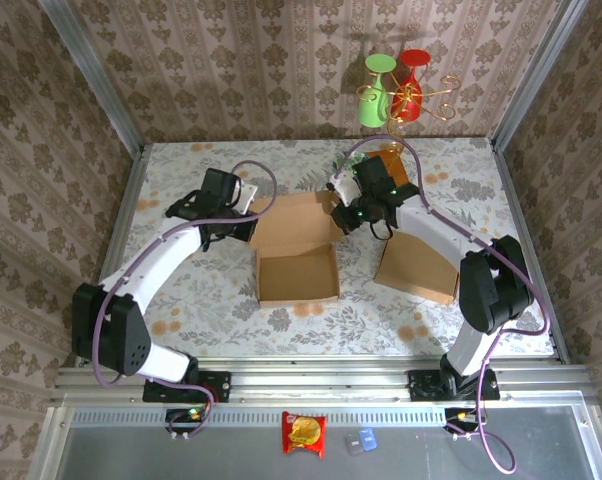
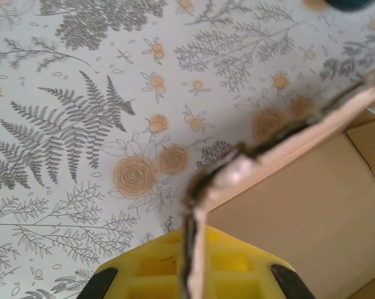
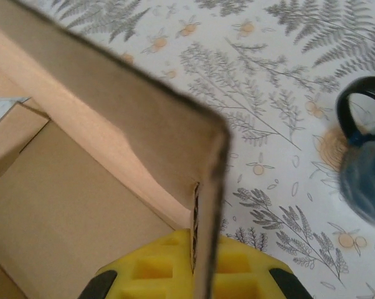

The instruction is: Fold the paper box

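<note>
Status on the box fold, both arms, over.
Left gripper shut on paper box left edge. Right gripper shut on right edge. Box open on top. Spare cardboard lies right, clear.

Left arm and right arm: clad in white shells, jointed in black. Looped with purple cables. Fitted with black left hand and right hand, padded in yellow; lit green at right wrist.

At the back, right of centre, a green goblet and a red goblet are held in a gold wire stand. A dark blue mug sits on the fern-print tablecloth. On the near ledge lie a red snack packet and, just right of it, a small blue packet.
</note>
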Controlling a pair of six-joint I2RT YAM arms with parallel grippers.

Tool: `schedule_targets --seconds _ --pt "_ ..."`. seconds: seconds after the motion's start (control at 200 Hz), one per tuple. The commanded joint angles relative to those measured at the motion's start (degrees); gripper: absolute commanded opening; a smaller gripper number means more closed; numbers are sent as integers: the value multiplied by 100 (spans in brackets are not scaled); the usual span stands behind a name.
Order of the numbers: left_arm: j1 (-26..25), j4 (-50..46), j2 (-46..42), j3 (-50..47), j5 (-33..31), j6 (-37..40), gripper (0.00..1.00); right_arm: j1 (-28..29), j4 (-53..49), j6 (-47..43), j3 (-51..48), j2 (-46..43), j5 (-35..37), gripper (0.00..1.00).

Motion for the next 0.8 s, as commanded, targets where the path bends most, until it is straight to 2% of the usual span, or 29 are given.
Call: schedule_targets --seconds 0.0,0.06,0.17,0.275,0.38,0.465,0.56,0.635,0.795 --pt "-124 131 203 450 -617 -869 0 233 239 1231 158 -4 1051 0" --pt "-130 194 350 622 -645 -1108 0 291 358 1677 195 15 1409 0" --pt "-130 451 631 893 -530 -1179 0 343 739 2109 258 92 1483 0" --pt "-13 588 877 1133 -488 -1269 0 411 971 2425 526 294 1611 0" --pt "172 1002 1000 1145 -371 -1394 0 517 1245 2759 789 549 2088 0" --pt "359 1919 928 691 -55 -1486 0 542 1793 2913 719 678 2132 0" --pt "499 3190 764 -62 163 -1585 0 562 3385 2935 -29 552 2040 0" --pt "523 3850 658 -480 296 -1558 0 593 4196 2894 -446 498 2107 0" --pt "524 5680 383 -1567 642 -1557 0 746 5354 2890 -1118 356 2316 0"
